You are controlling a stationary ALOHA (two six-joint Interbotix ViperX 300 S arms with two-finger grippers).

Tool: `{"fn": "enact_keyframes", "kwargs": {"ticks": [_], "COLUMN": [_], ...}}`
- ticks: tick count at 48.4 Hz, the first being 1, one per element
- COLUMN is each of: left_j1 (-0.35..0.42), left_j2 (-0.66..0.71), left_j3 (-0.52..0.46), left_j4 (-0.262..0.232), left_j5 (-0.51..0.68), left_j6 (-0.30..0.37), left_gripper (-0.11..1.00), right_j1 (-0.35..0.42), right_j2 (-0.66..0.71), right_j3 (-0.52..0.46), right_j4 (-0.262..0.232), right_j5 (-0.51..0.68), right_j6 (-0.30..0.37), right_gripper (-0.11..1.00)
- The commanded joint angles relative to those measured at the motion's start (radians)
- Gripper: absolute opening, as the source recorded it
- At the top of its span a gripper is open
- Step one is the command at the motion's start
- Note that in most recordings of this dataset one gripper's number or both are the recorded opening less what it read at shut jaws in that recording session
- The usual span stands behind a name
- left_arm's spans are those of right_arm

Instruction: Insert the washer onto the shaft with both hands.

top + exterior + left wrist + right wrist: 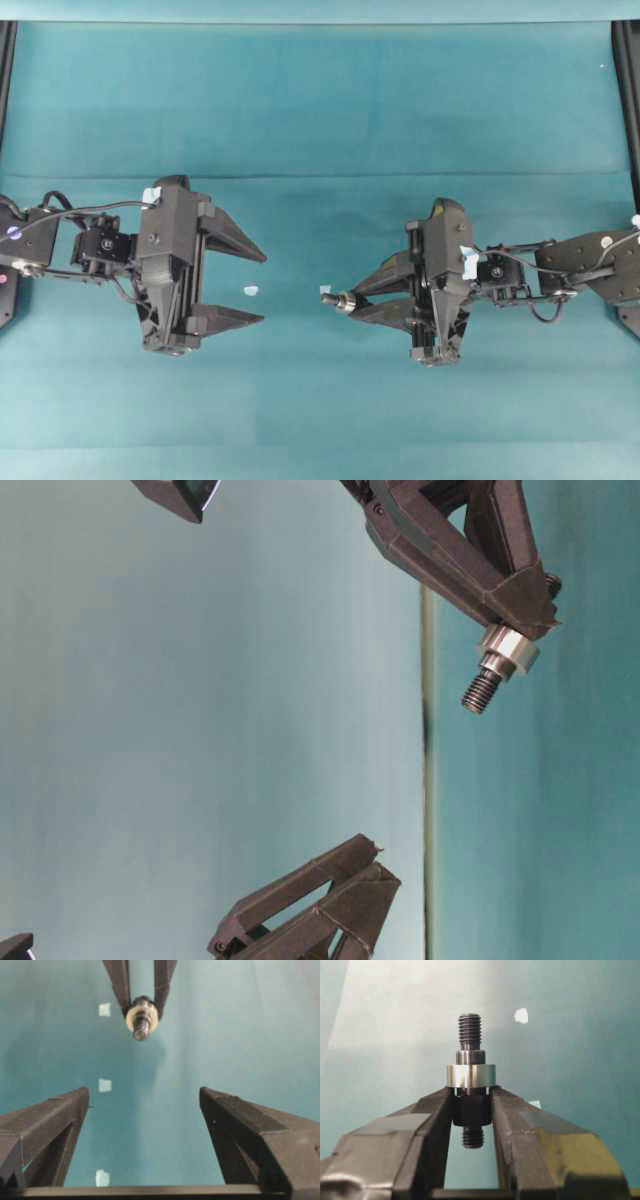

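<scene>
My right gripper [352, 300] is shut on the shaft [338, 300], a dark stepped rod with threaded ends, and holds it above the teal mat with its free end pointing at the left gripper. The washer [470, 1075], a shiny metal ring, sits around the shaft [470, 1030] just beyond the right gripper [471, 1097]. The table-level view shows the washer [507, 652] on the shaft [481, 692]. My left gripper [263, 288] is wide open and empty, a short gap from the shaft's tip. In the left wrist view the left gripper [144, 1092] faces the washer [142, 1014].
Small pale tape scraps lie on the mat between the grippers [251, 290] [325, 289]; they also show in the left wrist view [104, 1085]. Black frame rails run along the mat's right edge [627, 100] and left edge [5, 70].
</scene>
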Motion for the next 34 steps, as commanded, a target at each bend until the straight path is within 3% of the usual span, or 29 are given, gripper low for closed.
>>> {"fn": "enact_keyframes", "kwargs": {"ticks": [1,34], "left_j1": [-0.005,-0.003], "left_j2": [-0.017,-0.015], "left_j3": [-0.009,-0.009], "left_j4": [0.002,0.002], "left_j5": [-0.005,-0.003], "left_j6": [0.002,0.0], "left_gripper": [0.97,0.96], "right_j1": [0.002,0.008], "right_j2": [-0.021,-0.021], "right_j3": [-0.009,-0.006], "right_j4": [0.002,0.002], "right_j5": [-0.005,-0.005], "right_j6": [0.003,0.003], "right_gripper": [0.0,0.0]}}
